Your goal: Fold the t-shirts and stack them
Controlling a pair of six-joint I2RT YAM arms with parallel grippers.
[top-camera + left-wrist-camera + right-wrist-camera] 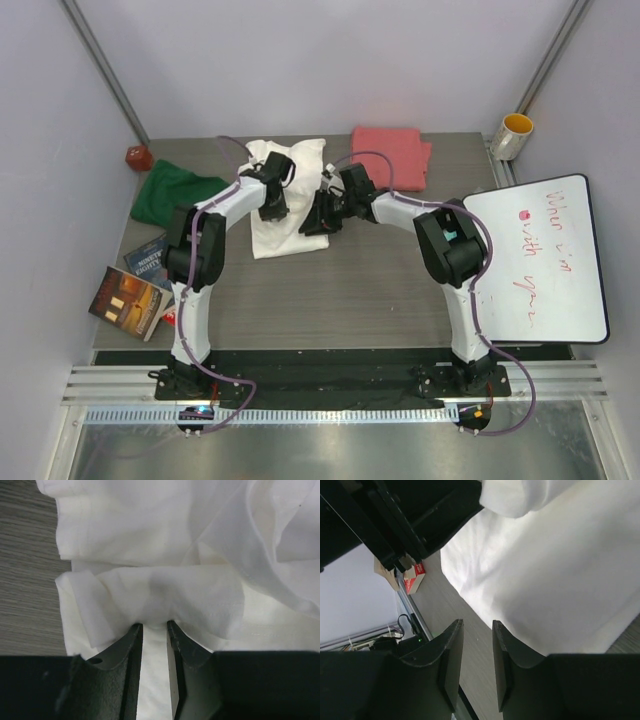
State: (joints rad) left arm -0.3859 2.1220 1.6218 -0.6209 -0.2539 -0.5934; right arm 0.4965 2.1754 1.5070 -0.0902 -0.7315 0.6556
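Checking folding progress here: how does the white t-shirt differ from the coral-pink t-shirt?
The white t-shirt lies in the middle of the table; the coral-pink t-shirt sits at the far edge, to its right. The white one is rumpled, a fold at the left tool's parted fingers; the pink one is a flat folded rectangle with no tool on it. The white one covers more surface. Both are plain cloth lying on the table.

Bright, even overhead light; soft shadows. Wrist cams: white t-shirt (150, 530) nearly blown out, bg slightly soft.
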